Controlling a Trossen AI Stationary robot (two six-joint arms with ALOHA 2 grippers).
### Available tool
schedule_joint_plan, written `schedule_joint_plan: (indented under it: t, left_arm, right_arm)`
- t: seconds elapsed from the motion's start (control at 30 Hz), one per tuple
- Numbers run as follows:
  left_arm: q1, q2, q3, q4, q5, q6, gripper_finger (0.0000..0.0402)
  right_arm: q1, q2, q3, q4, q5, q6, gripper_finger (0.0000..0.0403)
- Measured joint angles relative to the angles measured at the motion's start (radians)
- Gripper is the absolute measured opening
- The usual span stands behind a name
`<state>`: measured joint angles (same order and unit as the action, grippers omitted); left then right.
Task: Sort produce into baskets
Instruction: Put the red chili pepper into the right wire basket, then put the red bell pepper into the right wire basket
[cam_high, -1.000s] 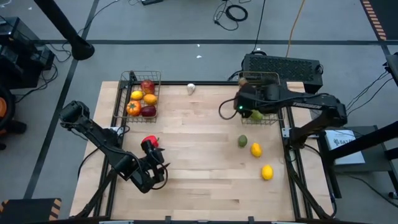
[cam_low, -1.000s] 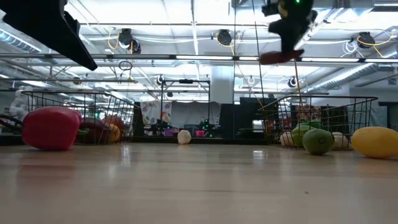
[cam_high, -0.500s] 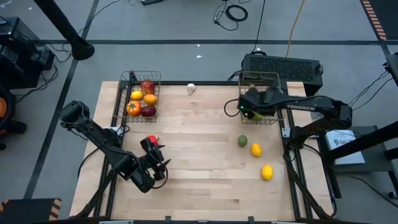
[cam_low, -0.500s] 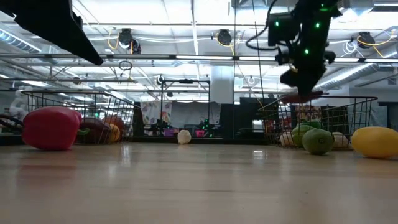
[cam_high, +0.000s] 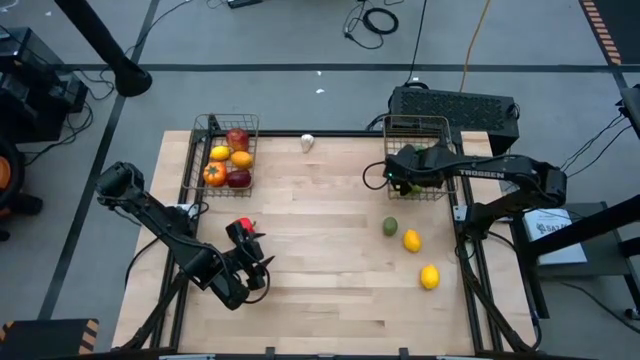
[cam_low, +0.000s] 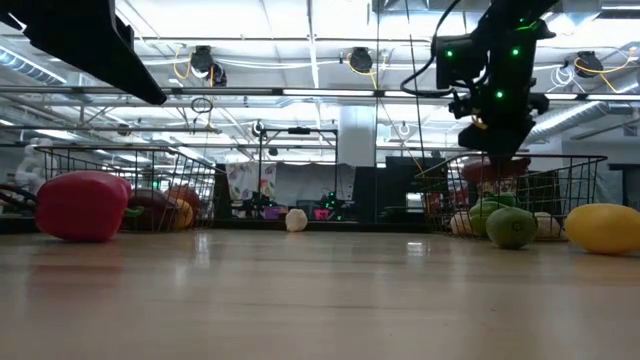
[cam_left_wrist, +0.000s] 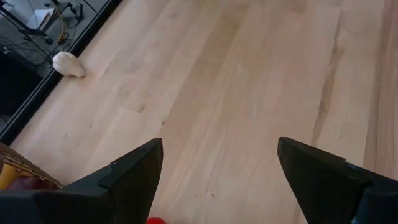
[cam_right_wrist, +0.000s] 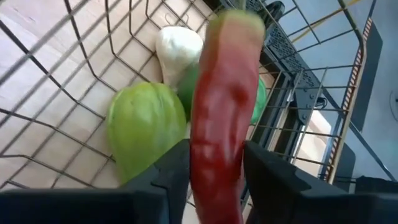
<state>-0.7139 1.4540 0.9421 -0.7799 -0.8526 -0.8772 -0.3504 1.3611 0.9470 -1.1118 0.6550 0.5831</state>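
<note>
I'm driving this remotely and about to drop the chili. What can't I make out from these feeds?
- High view: the right gripper and arm cover most of the right basket, so its contents are hidden.
- Right wrist view: the red chili blocks part of the green pepper and the garlic behind it.
- Left wrist view: the red pepper is cut off by the picture's edge; the left gripper is open above it.

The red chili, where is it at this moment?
The red chili is held in the right tool, over the right basket at the table's far right, above a green pepper and a garlic.
</note>
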Motion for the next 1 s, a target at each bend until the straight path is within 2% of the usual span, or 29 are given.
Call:
schedule_joint_plan:
  t: [0.2,0.27,0.33,0.53,0.7,0.87,1.0]
  left_arm:
    - [0.0,0.0,0.0,0.0,0.008,-0.001,0.0324]
    - [0.0,0.0,0.0,0.0,0.011,-0.004,0.0324]
    - [-0.004,0.0,0.0,-0.009,0.012,-0.008,0.0324]
    - [-0.025,0.0,0.0,-0.045,0.013,-0.045,0.0324]
    - [-0.05,0.0,0.0,-0.048,0.016,-0.063,0.0324]
    - [-0.082,-0.003,0.016,-0.055,0.101,-0.086,0.0324]
    - [-0.116,-0.031,0.063,-0.187,0.175,-0.159,0.0324]
  right_arm:
    - [0.0,0.0,0.007,-0.051,0.007,0.009,0.02]
    - [0.008,0.0,0.027,-0.08,0.04,0.032,0.0219]
    - [0.036,-0.001,0.062,-0.123,0.085,0.065,0.0232]
    - [0.202,-0.043,0.233,-0.138,0.099,0.137,0.0242]
    - [0.415,-0.073,0.295,0.084,0.066,0.119,0.0242]
    - [0.622,-0.044,0.277,0.458,-0.007,-0.095,0.0242]
    - [0.747,0.034,0.266,0.708,-0.037,-0.293,0.0242]
